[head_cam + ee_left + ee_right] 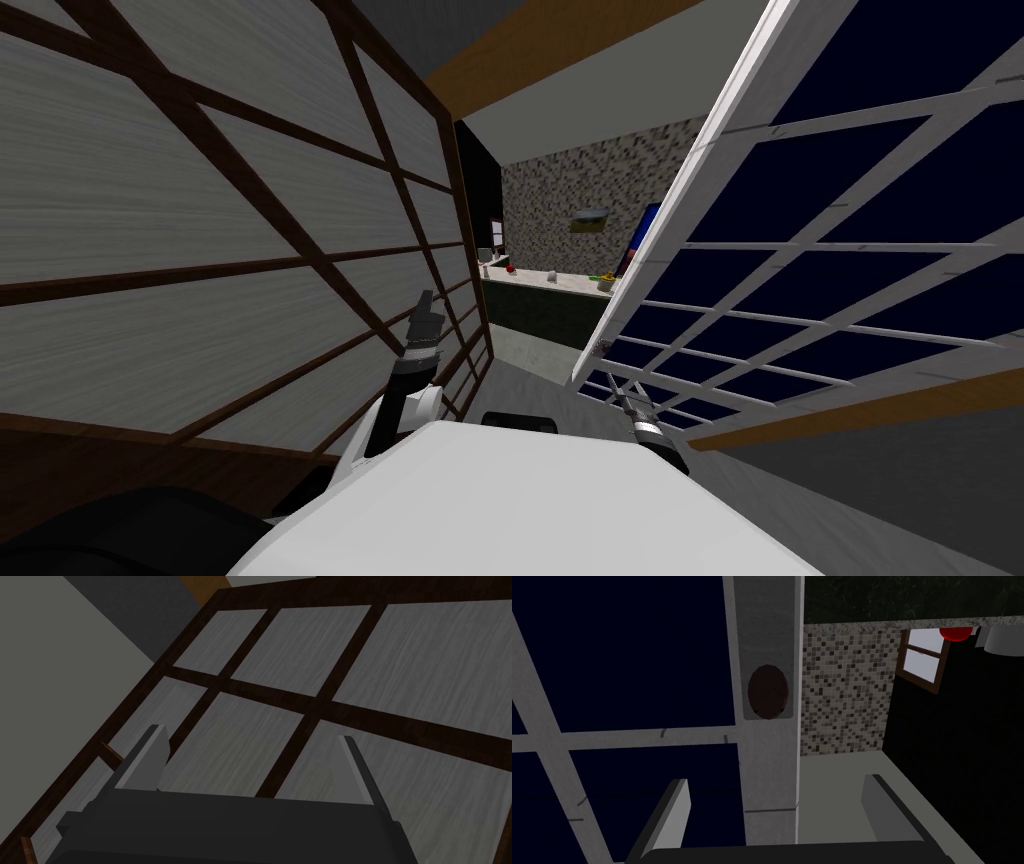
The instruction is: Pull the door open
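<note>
Right hand (pixel 776 778), fingers spread and empty, points at the free edge of the white-framed door (pixel 767 636), just short of its brown oval knob (pixel 768 692). That door already stands well ajar, with a counter (pixel 560 282) visible through the gap; more pulling may remain. Left hand (pixel 250 732), also released, faces a dark-framed panel (pixel 400 656).

A free gap is left between the white door (pixel 700 170) and the dark-framed panel (pixel 200 200). Beyond, the way is barred by a counter (pixel 540 305).

Matt white door (pixel 767 626), mosaic-tiled wall (pixel 842 691)
</note>
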You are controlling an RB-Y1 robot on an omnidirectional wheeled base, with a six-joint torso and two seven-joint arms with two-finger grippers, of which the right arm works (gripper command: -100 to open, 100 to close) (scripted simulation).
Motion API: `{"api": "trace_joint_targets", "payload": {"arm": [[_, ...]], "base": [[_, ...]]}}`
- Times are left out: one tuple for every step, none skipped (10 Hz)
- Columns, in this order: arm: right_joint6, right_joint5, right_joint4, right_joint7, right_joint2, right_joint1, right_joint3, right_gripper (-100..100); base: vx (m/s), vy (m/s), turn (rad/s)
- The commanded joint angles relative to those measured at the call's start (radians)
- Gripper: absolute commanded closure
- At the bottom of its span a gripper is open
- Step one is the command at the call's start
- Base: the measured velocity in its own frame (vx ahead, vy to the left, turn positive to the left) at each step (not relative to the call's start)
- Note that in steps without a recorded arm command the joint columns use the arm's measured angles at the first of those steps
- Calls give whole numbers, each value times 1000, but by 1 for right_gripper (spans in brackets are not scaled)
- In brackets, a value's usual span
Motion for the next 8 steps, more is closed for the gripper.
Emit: {"api": "trace_joint_targets", "payload": {"arm": [[0, 0, 0, 0, 0, 0, 0, -100], [8, 1, -1, 11, 5, -8, -1, -100], [13, 1, -1, 17, 9, -15, -1, -100], [20, 1, -1, 23, 14, -22, -2, -100], [26, 0, -1, 29, 19, -30, -2, -100], [33, 0, -1, 35, 23, -37, -3, -100], [38, 0, -1, 40, 27, -43, -3, -100], [44, 0, -1, 46, 31, -50, -4, -100]], "base": [[-7, 6, -2], [98, -44, -8], [179, -84, 5], [202, -88, 14], [216, -89, 10], [209, -74, 11], [197, -69, 11], [181, -82, 10]]}}
